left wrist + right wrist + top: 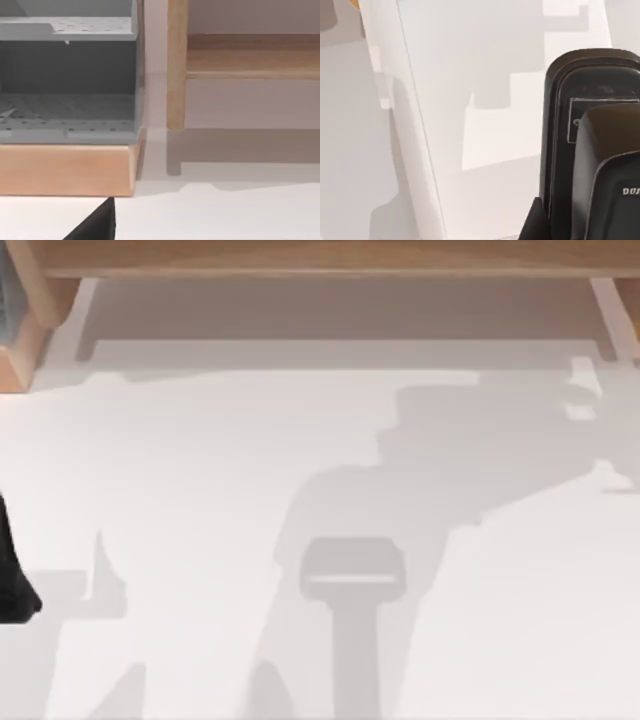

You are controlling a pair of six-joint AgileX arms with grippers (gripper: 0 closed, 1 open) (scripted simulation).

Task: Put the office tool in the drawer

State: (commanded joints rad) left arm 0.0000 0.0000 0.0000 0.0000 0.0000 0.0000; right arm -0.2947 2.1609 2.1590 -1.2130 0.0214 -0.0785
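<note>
- Two arms are fitted; the left gripper sits parked at the table's 9 o'clock edge, clear of the work area. Its grip state cannot be told.
- A wooden shelf stands at 12 o'clock.
- The office tool, black with a rounded end, shows hard against the right wrist camera, probably carried by the right gripper. Its hold cannot be told.
- A white wall runs beside the tool, judged the drawer's. Release appears pending.
</note>
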